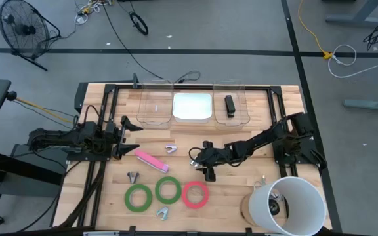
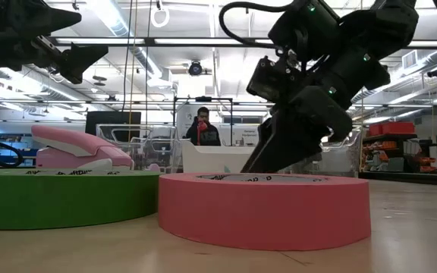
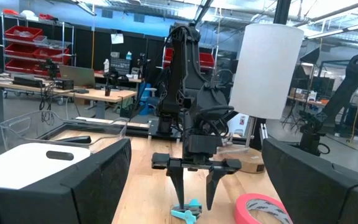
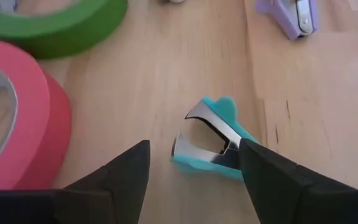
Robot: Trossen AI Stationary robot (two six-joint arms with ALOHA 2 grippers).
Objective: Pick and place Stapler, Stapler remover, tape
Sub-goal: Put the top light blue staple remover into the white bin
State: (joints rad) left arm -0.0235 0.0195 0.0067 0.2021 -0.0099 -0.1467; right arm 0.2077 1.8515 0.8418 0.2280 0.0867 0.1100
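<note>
Near the front edge lie three tape rolls: green, green, pink. Just behind, the right gripper stands open astride the teal remover; off-centre closing could flick it away. Pink stapler mid-table. The left gripper, open, waits by the left edge.

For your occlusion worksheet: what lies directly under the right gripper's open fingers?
A teal staple remover lies on the bare wooden table under the open right gripper; one finger covers one end of it.
</note>
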